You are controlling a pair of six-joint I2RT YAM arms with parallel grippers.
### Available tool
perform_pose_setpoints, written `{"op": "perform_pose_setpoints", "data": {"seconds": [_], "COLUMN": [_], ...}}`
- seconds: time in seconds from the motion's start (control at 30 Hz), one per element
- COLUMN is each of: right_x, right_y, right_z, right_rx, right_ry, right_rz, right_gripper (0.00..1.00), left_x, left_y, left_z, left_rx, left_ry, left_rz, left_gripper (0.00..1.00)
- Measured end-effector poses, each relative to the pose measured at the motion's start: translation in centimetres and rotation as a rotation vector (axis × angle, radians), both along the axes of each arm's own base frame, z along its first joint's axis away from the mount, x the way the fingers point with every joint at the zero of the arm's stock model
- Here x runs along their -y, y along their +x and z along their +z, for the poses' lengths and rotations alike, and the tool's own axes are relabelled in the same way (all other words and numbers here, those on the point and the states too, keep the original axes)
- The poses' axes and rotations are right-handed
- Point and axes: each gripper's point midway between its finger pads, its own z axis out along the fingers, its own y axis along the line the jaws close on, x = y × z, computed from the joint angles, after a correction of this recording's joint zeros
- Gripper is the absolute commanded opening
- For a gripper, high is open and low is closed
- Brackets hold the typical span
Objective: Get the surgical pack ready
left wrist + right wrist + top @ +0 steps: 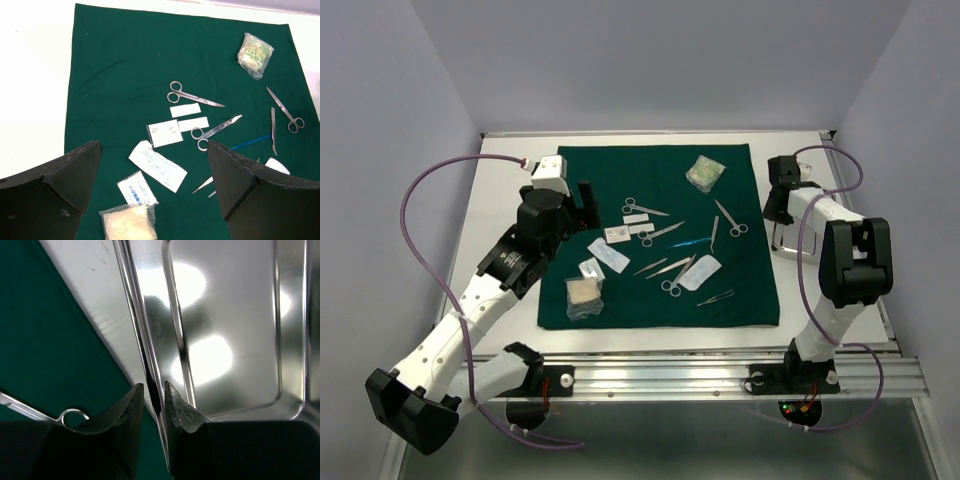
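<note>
Left jaws wide, right jaws closing.

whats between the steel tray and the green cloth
Only a bare strip of white table, clearest in the right wrist view, where the right end effector is closing on the rim of the tray.

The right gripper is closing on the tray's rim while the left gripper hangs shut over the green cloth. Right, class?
Wrong: the left gripper is open, jaws wide apart over the cloth, per the left wrist view. The right gripper is indeed closing on the tray rim.
</note>
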Motion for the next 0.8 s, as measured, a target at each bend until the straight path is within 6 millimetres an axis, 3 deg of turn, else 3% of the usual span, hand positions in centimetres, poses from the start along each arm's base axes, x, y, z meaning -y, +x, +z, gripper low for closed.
{"op": "perform_pose_setpoints", "data": {"seconds": [0.17,0.23,0.27,0.3,0.5,0.8], "right_x": [-0.2,-0.2,-0.2,-0.2,-0.1,-1.5], "right_y": [0.1,0.1,0.0,0.0,-0.1,-1.8], "right_z": [-0.9,-1.0,-1.0,-1.0,-0.3,4.3], "right_rx": [-0.025,-0.03,-0.033,-0.035,-0.035,0.052], "right_ry": [-0.001,-0.003,-0.005,-0.006,-0.024,-0.016], "right_rz": [0.028,0.037,0.042,0.049,0.095,0.261], "right_gripper": [0.26,0.14,0.02,0.01,0.01,0.01], "left_x": [-0.2,-0.2,-0.2,-0.2,-0.3,-0.4], "left_y": [-0.3,-0.3,-0.4,-0.4,-0.5,-0.6], "left_z": [0.3,0.3,0.3,0.3,0.6,0.7], "left_rx": [0.006,0.007,0.006,0.006,0.012,0.016], "left_ry": [-0.004,-0.005,-0.004,-0.004,-0.007,-0.012], "left_rz": [0.0,0.0,0.0,0.0,0.001,0.002], "left_gripper": [0.99,0.99,0.99,0.99,0.99,0.99]}}
